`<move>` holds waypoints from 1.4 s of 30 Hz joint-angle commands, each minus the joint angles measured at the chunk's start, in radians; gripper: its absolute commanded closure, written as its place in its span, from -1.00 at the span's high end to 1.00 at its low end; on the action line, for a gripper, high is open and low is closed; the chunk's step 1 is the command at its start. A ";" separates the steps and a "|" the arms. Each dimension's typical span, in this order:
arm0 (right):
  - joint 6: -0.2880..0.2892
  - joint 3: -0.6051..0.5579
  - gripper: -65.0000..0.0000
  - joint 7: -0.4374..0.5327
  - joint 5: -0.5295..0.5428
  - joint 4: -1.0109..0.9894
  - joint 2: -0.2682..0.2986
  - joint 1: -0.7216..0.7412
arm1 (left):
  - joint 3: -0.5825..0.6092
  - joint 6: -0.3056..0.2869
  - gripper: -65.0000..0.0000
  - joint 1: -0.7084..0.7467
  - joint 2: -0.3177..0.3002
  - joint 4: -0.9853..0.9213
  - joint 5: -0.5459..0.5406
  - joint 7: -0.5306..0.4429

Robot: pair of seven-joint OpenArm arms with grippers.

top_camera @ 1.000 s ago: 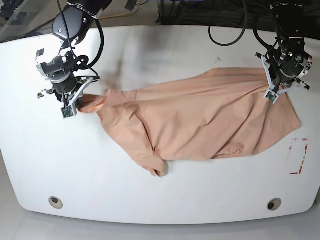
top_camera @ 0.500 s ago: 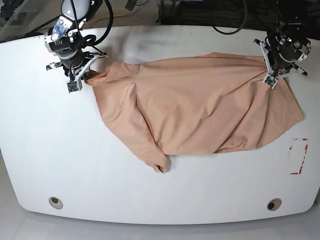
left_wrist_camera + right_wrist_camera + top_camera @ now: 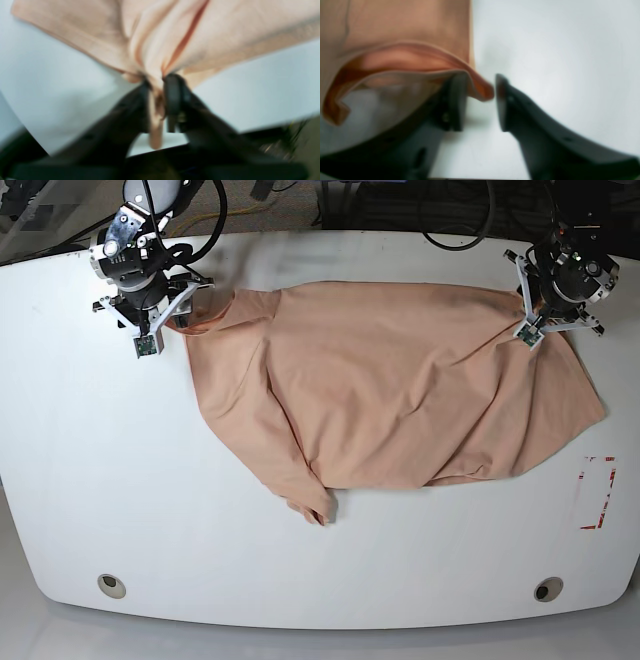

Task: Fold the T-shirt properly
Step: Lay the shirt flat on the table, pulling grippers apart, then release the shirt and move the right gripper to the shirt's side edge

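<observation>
Peach, thin-fabric short-sleeved T-shirt (image 3: 175, 30) fills the left wrist view, a gathered pleat pinched between the dark fingers of the left hand (image 3: 160, 87), the grip now easing open, probably to let the cloth go.

Right wrist view: the right hand (image 3: 480, 100) stands parted, a curled hem edge lying loose in the gap, so nothing is gripped there.

Base view: the shirt lies spread, wrinkled, across the far half of the white desk (image 3: 150, 500), one hand at each far end, apparently to stretch it flat for folding.

Peach T-shirt (image 3: 400, 380): spread on white desk (image 3: 100, 480), between left pincer (image 3: 527, 330) and right pincer (image 3: 160, 325), one at each upper corner. Red-marked label (image 3: 596, 492): below left pincer.
</observation>
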 commanded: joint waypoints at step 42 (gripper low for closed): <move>-0.005 -0.318 0.38 0.092 0.677 -0.987 0.479 0.652 | -0.584 0.002 0.19 -0.038 0.017 -0.025 -0.294 0.073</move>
